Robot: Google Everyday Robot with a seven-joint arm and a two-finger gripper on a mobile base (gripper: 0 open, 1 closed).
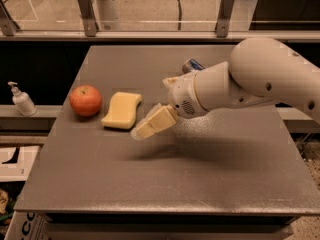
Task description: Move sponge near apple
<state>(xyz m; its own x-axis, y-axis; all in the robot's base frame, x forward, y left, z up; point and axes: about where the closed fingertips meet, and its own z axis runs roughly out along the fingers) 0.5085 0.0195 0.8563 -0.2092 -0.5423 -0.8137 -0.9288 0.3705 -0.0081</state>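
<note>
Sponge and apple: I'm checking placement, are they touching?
Apart. The camera view shows a strip of table between the sponge and the apple; the claw hangs beside the sponge's other side.

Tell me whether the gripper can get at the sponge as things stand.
Probably yes. The gripper hangs close beside the sponge, with nothing between them; the apple sits on the sponge's far side, out of the way.

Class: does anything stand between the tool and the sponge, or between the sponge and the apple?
Nothing visible does. The tool hovers close beside the sponge, on its side away from the apple.
</note>
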